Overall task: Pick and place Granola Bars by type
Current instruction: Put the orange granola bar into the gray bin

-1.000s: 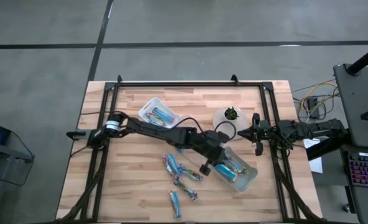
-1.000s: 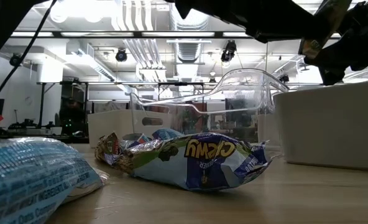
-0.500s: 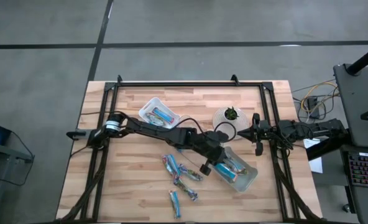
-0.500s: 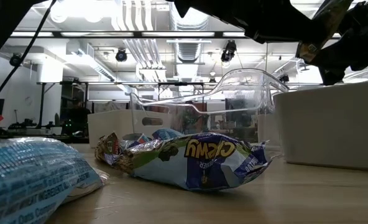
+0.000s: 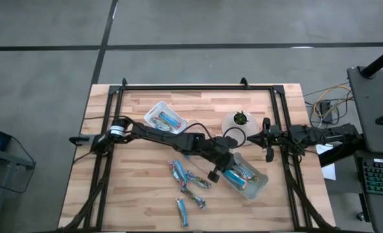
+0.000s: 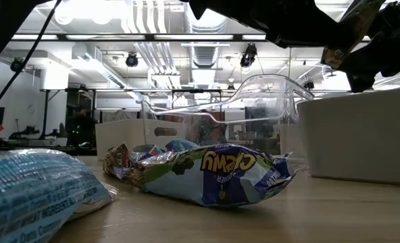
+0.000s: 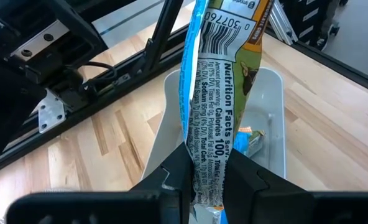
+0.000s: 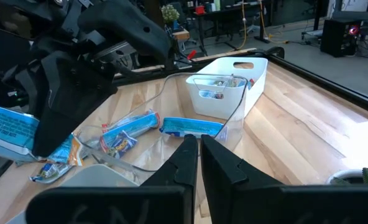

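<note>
Nearest in the low view lies a pale blue bar [image 6: 38, 185] with small print too fine to read, then a blue-and-tan bar [image 6: 217, 174] lying flat, long axis across the view, its word "CHEWY" upside down. The left gripper [image 7: 202, 180] has its fingers [image 7: 171, 177] pinched on a granola bar [image 7: 218, 93] that stands lengthwise out from them, reading "Nutrition Facts", "Calories 100", over a white bin [image 5: 246, 178] on the bench [image 5: 140, 194]. The right gripper [image 8: 198, 152], fingers together and empty, waits at the bench's right edge.
</note>
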You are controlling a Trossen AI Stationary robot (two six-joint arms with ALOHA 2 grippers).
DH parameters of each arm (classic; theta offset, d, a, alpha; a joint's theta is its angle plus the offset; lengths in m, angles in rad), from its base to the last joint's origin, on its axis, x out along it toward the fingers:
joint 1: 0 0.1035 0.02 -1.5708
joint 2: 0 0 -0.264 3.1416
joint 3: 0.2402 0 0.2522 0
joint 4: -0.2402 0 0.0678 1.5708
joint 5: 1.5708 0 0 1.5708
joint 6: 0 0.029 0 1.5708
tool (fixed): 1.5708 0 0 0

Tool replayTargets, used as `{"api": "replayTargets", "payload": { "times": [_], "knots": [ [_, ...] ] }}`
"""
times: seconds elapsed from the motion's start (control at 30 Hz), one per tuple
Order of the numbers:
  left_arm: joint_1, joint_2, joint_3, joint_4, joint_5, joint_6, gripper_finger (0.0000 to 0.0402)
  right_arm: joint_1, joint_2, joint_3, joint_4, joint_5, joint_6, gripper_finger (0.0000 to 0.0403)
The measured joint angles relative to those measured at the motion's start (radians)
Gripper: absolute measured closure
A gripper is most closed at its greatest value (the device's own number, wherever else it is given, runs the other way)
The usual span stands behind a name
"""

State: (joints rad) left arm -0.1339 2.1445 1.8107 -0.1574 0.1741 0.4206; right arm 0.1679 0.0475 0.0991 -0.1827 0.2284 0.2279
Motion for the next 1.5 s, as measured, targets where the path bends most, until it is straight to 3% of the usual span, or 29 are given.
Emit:
{"api": "replayTargets", "payload": {
  "times": [1.2, 1.5],
  "knots": [
    [-0.005, 0.0, 0.0, -0.001, 0.031, -0.061, 0.0353, 0.0, 0.0, 0.0, 0.0, 0.0, 0.0, 0.039],
    [-0.006, 0.0, 0.0, 0.0, 0.027, -0.084, 0.0292, 0.0, 0.0, 0.0, 0.0, 0.0, 0.0, 0.039]
  ]
}}
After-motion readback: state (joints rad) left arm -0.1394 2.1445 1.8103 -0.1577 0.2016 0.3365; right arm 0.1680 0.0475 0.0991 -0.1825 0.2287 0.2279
